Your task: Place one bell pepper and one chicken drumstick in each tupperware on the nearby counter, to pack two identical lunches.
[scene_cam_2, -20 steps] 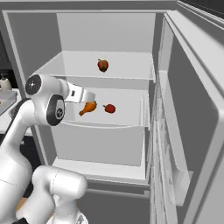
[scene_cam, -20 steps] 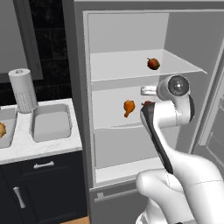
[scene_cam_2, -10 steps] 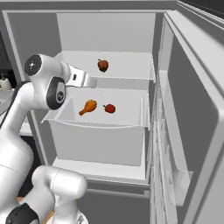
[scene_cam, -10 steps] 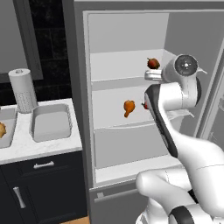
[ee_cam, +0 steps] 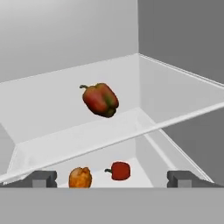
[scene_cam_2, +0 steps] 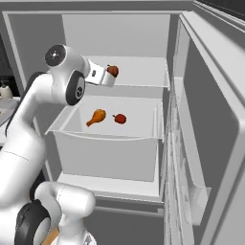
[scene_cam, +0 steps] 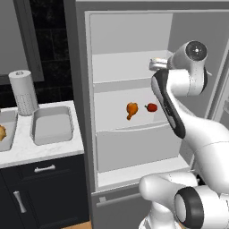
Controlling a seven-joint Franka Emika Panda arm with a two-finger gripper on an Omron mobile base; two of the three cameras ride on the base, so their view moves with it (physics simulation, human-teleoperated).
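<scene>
Left base view. Fridge door open. Arm raised to the upper shelf; gripper at the shelf's right end, mostly masked by the wrist, so jaw spacing cannot be read from here. Below it and to its left, on the lower shelf: a chicken drumstick and a small red bell pepper, near each other, not touching. Far off to the gripper's left and lower, the counter carries a grey tupperware, a paper towel roll behind it, and the edge of a second container at the frame border with something tan inside; cannot tell what it is.

Right base view. Gripper points into the upper shelf. A reddish bell pepper sits just at its tip; contact or gap cannot be settled from this angle. Drumstick and small red pepper lie beneath the gripper in the lower shelf tray.

Hand view. Both fingertips stand wide apart at the frame's lower corners, nothing between them: jaws fully spread, empty. Red-green bell pepper lies ahead of the gripper, roughly centred between the fingers, clear of both, on the transparent upper shelf. Below the shelf's front edge, not seen through it: drumstick and small red pepper, side by side.
</scene>
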